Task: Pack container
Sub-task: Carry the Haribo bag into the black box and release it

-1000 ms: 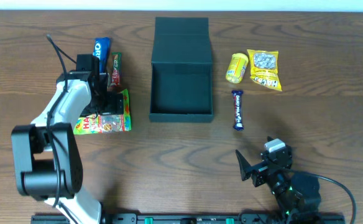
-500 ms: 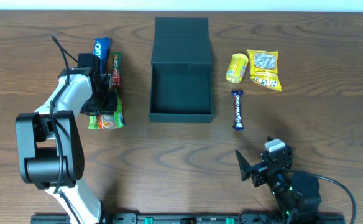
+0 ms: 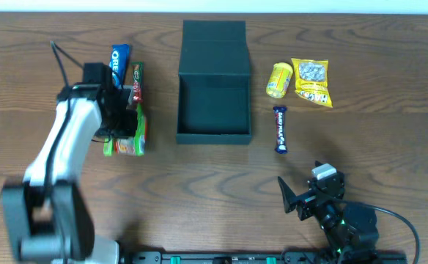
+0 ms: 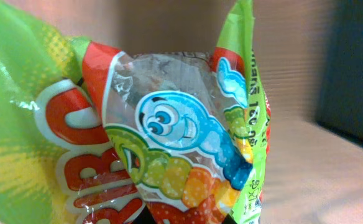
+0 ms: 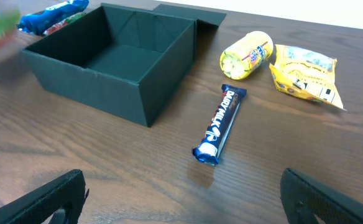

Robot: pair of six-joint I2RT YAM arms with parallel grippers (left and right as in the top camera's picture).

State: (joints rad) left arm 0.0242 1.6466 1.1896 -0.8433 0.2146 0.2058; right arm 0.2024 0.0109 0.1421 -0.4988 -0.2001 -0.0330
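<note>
Two arms worked a brown wooden table [image 3: 192, 191], and between them, toward the far edge, stood the container [image 3: 214, 103], a dark green-black box with its hinged flap laid back flat on the far side and its inside bare. The left gripper [image 3: 124, 123] hung just left of the container and was clamped on a green and orange gummy bag [image 3: 131, 139], which stood crumpled beneath it. In the left wrist view that bag [image 4: 169, 155] filled the left and middle of the frame, a blue cartoon worm on its clear window, with the dark wall of the container [image 4: 355, 68] at the right edge; the fingers themselves could not be made out there. Beyond the left gripper lay a blue Oreo packet [image 3: 119, 59] and a red and green bar [image 3: 136, 82], side by side. On the container's right lay a round yellow packet [image 3: 278, 79], a flat yellow bag [image 3: 311, 82] touching it, and nearer the front a dark blue chocolate bar [image 3: 280, 130]. The right gripper [image 3: 296, 199] rested low near the front edge, well apart from every item, its jaws spread wide and holding nothing.
</note>
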